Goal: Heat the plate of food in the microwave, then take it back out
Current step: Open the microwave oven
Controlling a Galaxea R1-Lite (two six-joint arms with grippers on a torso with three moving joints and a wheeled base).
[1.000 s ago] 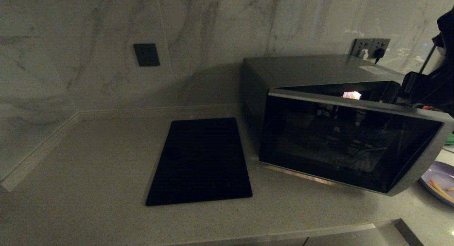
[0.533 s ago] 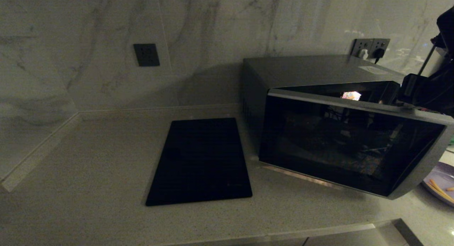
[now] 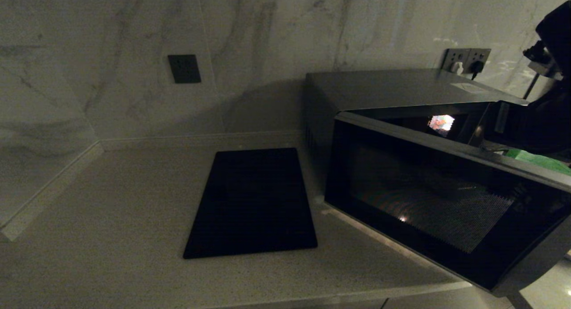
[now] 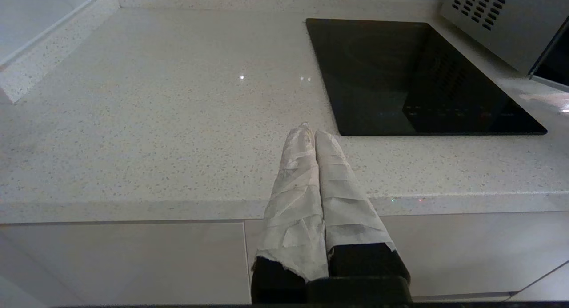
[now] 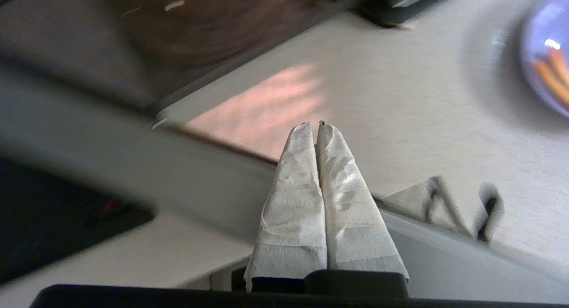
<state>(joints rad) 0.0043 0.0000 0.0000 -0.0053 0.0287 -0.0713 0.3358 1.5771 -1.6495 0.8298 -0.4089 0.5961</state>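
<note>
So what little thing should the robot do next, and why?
Probably swing the microwave door wider with the right gripper, shut just behind its edge. The door is only partly open, and the plate of food waits on the counter.

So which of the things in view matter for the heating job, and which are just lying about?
Job:
- boxy black-and-silver microwave, dark glass door swung open
- round pale lavender plate of orange food sticks, on the counter
- right gripper, shut, behind the door

Lying about:
- flat black rectangular cooktop
- green board
- left gripper, shut, parked at the counter edge
</note>
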